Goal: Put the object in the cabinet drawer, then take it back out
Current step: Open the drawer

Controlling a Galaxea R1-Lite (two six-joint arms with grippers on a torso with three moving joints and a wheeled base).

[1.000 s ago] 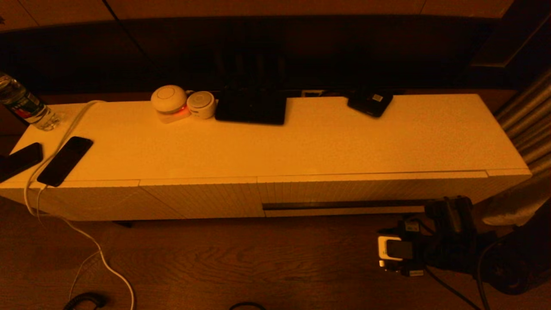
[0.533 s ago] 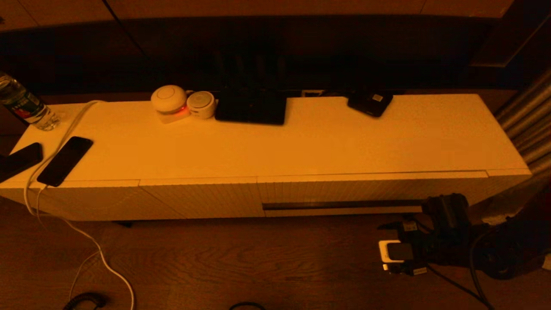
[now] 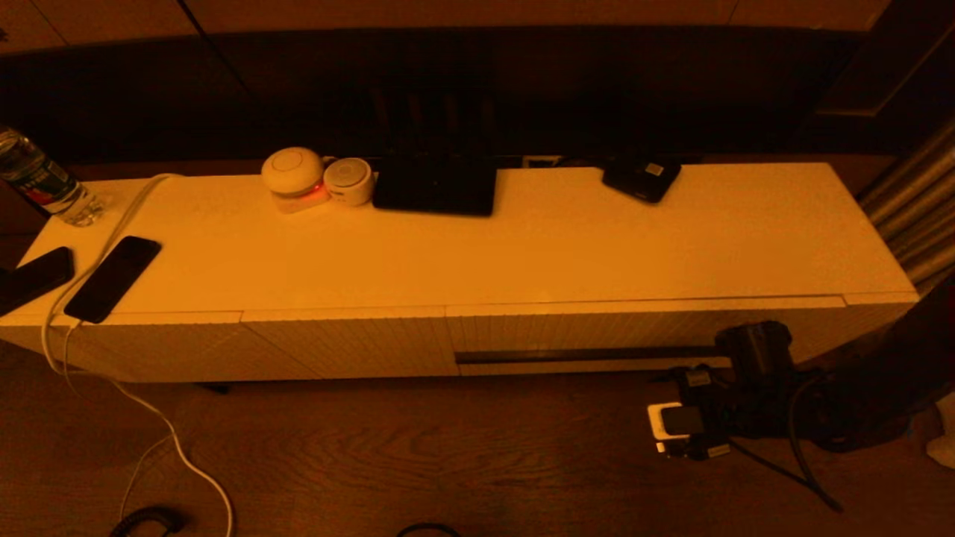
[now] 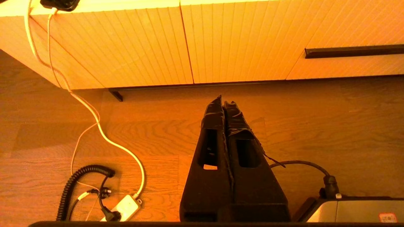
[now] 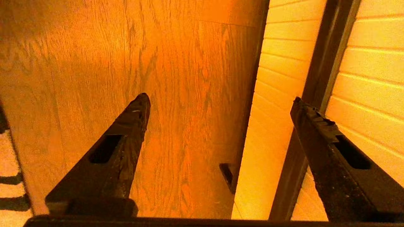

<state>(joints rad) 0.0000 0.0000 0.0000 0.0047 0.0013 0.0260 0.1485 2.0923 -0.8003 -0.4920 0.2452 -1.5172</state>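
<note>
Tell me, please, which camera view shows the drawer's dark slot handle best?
The head view: the slot handle shows nearly whole on the closed cabinet drawer. The left wrist view shows one end; the right wrist view shows a close stretch.

Smooth, matt white top on the long low cabinet (image 3: 522,253); finely ribbed front panels, same ribbing on the wide white cabinet drawer (image 3: 642,328) around its dark slot handle (image 4: 353,51). Brown wooden floor (image 3: 418,455), visible grain, slight sheen. Glossy black slab phones (image 3: 113,277) at the cabinet's left end. Clear plastic bottle (image 3: 41,186). Matt black, rough-textured fingers (image 5: 126,138) on the right gripper (image 5: 221,101).
</note>
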